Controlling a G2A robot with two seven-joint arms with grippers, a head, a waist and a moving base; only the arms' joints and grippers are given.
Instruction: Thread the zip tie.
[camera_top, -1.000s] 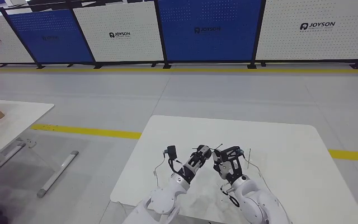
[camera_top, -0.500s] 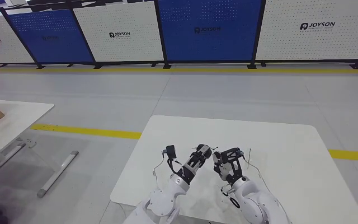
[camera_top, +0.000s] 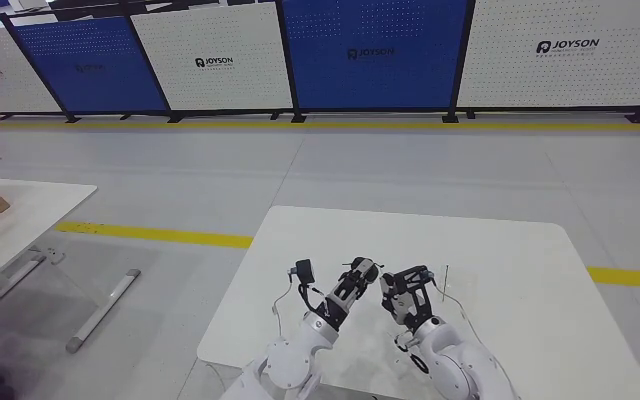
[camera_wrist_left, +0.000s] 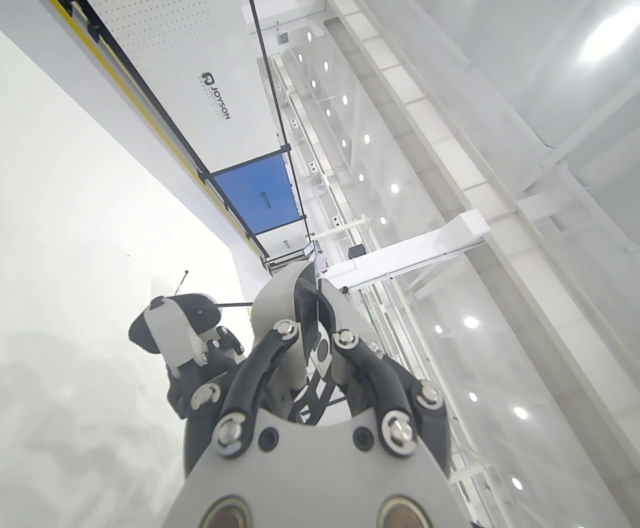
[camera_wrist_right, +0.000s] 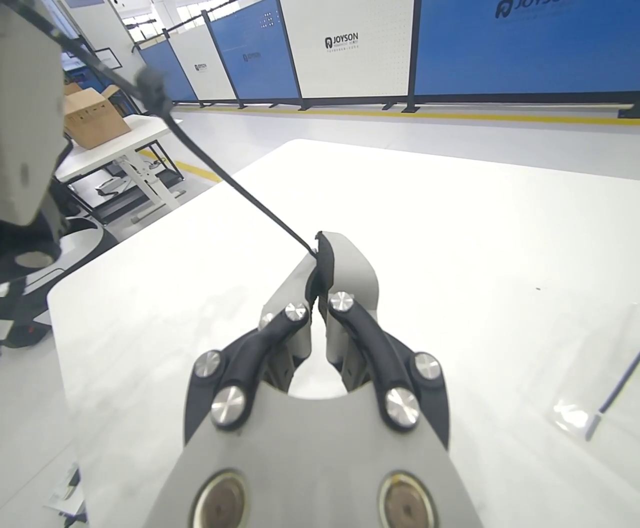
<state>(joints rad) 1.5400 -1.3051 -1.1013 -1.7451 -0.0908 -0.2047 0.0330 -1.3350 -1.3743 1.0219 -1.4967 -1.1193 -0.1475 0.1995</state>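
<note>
Right wrist view is showing you the right end effector (camera_wrist_right: 318, 256) pinching shut on one end of the zip tie (camera_wrist_right: 235, 185), with the black tie rising taut from that grip toward the left end effector (camera_wrist_left: 316, 292), which is itself clamping narrow on the other part of the tie. Both are hanging close together above the tabletop (camera_wrist_right: 450, 225), so the tie is being carried in the air between them, touching nothing below. A dark lump (camera_wrist_right: 151, 86), likely the head, is sitting on the tie close to the left side. It is blurred, and you cannot tell whether the tail is already passing through it. Judging from this, you are working on the insertion itself or the first pull, not the pick-up. The next move is asking for a release: open the right end effector, move it away to the right while the left one keeps hold, and avoid bending the thin tie sideways. A second tie (camera_wrist_right: 617, 382) is lying on the tabletop beside some clear plastic (camera_wrist_right: 570, 415), well apart from the grasp.
</note>
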